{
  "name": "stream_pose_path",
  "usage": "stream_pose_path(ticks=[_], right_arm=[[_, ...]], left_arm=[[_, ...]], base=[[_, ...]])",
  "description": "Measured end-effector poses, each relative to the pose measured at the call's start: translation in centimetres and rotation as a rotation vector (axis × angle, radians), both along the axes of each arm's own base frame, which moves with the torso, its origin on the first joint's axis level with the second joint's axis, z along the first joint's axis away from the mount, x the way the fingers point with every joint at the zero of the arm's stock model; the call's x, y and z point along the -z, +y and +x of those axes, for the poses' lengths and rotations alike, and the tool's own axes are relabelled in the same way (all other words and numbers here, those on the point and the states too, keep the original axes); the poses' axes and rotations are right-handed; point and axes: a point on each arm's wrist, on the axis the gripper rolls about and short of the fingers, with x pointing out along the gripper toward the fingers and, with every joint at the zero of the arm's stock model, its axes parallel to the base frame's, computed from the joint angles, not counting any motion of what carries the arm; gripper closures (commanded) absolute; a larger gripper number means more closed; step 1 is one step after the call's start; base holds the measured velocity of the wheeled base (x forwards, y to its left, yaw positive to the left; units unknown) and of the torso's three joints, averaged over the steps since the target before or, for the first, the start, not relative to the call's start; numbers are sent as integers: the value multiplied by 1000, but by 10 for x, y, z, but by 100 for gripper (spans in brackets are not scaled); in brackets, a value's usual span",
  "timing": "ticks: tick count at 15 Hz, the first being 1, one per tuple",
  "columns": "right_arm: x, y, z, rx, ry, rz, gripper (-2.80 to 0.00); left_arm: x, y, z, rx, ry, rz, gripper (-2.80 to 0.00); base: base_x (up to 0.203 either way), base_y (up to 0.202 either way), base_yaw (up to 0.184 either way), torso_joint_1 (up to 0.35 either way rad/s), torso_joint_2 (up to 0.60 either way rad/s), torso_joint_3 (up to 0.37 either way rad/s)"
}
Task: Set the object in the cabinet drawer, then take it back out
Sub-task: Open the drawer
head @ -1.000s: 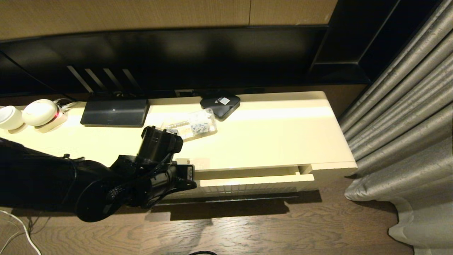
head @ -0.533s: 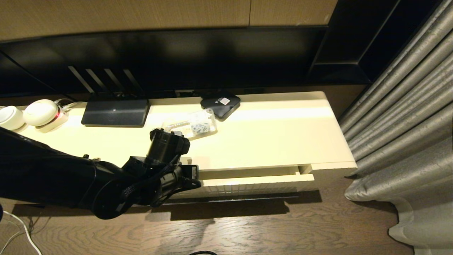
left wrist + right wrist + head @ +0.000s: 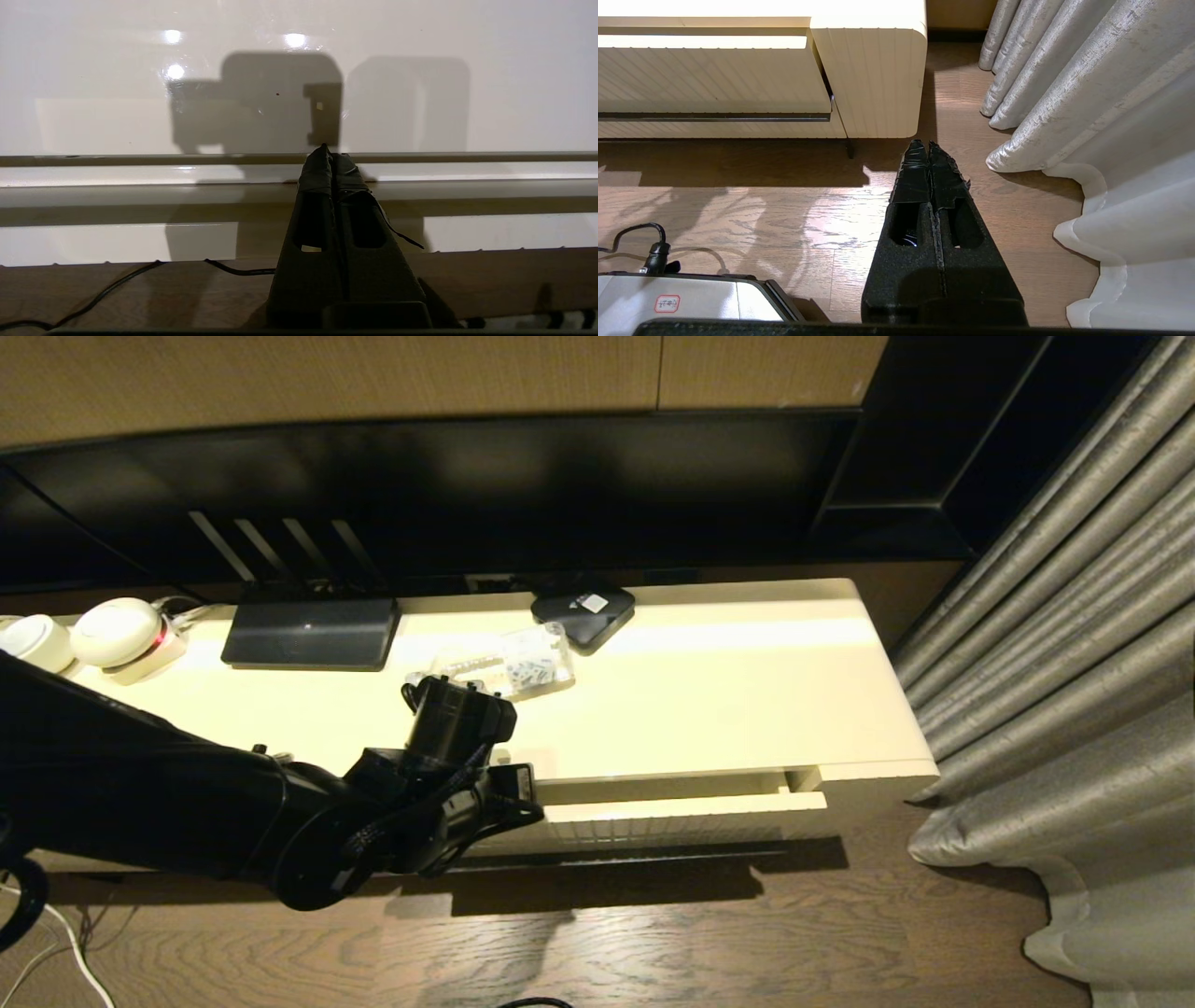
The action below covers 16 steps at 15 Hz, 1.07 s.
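The object, a small clear bottle (image 3: 509, 665), lies on its side on the cream cabinet top (image 3: 728, 681), with nothing gripping it. The cabinet drawer (image 3: 672, 817) stands a narrow gap open below the top's front edge; its ribbed front (image 3: 710, 74) also shows in the right wrist view. My left arm (image 3: 439, 756) reaches over the cabinet front, just in front of the bottle. My left gripper (image 3: 327, 151) is shut and empty, its tips over the top's front edge and the drawer gap. My right gripper (image 3: 928, 144) hangs shut over the wooden floor, near the cabinet's right end.
A flat black router (image 3: 308, 633) and a black square box (image 3: 582, 609) sit at the back of the top, with white round devices (image 3: 117, 633) at the far left. A grey curtain (image 3: 1074, 663) hangs at the right. Cables (image 3: 56, 943) lie on the floor.
My left arm has moved to the right along the cabinet front, closer to the bottle. Its gripper has stayed shut. The bottle and the drawer have not moved.
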Motion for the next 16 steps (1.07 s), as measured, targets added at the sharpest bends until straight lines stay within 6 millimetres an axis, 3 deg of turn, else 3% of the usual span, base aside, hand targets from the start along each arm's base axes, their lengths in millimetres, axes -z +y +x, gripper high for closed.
stream_pose_path(ticks=[9,16], right_arm=[[0,0,0,0,0,1,0],[0,0,0,0,0,0,0]], left_arm=[[3,1,-2,-35,12,-32,0],[-24,7,-21,-13,-40,-46,0]], base=[[0,0,0,0,0,0],[0,0,0,0,0,0]])
